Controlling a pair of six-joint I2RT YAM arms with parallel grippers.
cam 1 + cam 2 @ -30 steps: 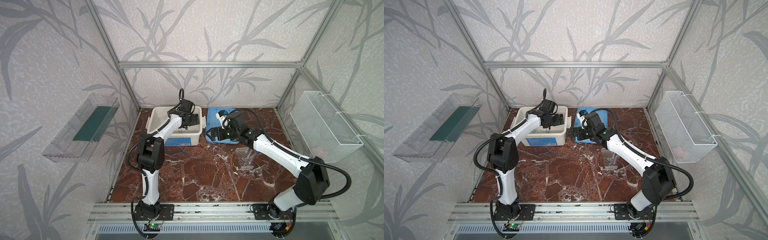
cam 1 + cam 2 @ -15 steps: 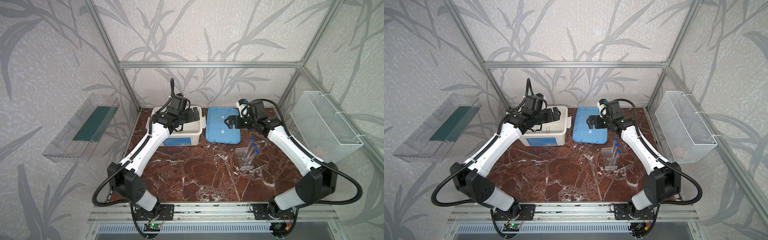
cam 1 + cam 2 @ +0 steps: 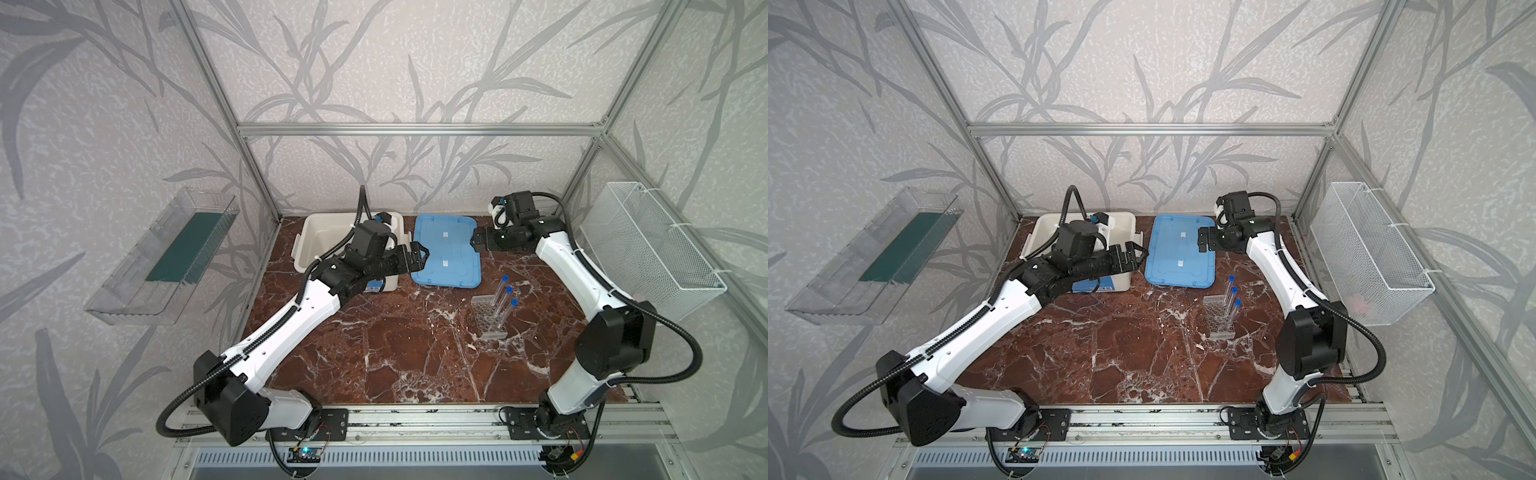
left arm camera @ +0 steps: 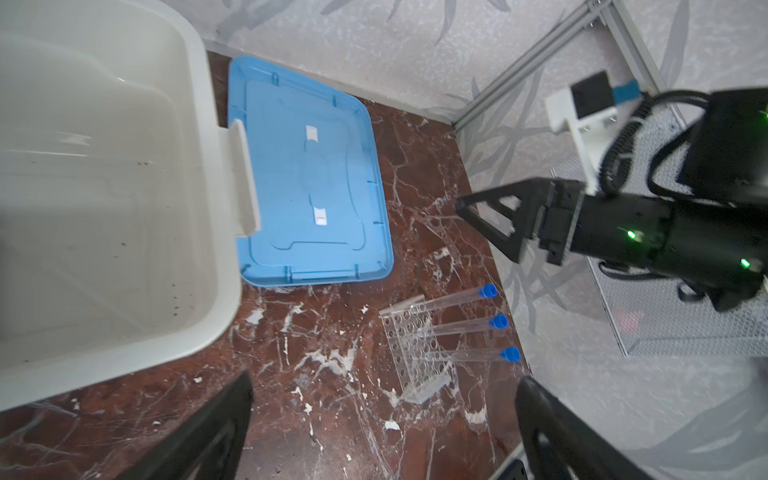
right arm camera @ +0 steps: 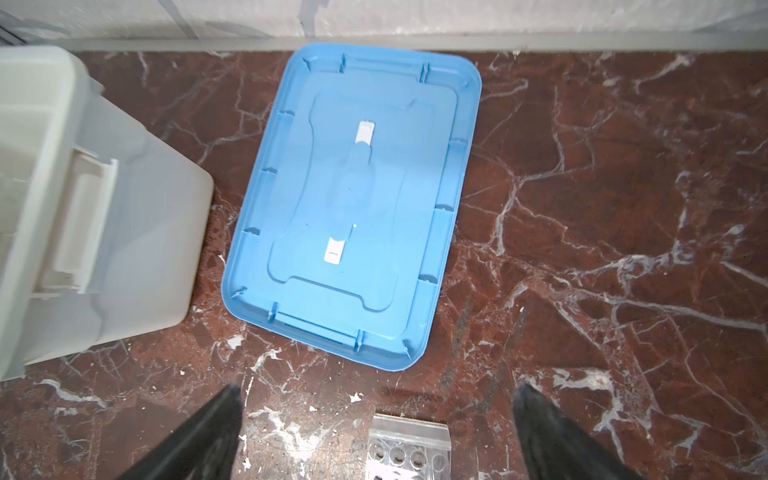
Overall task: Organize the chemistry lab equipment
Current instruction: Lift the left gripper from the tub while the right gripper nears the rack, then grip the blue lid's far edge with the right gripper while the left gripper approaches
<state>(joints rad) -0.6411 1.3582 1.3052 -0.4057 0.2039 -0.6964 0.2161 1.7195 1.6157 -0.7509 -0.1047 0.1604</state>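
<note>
Three clear blue-capped test tubes (image 3: 503,305) stood near-upright, caps up, in clear many-holed rack (image 3: 484,316) (long axis front-to-back) on red-brown marble table (image 3: 395,353), right of centre. Left gripper (image 3: 419,254) and right gripper (image 3: 475,242) both gaped wide, empty.

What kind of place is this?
Probably a robot test cell, not a real laboratory: an aluminium frame, left arm and right arm on a front rail, and a marble-look table holding a tube rack.

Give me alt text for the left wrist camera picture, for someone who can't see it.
Three blue-capped test tubes sit in a clear rack on a marble table, near a blue lid and white tub. The left gripper hangs open.
</note>
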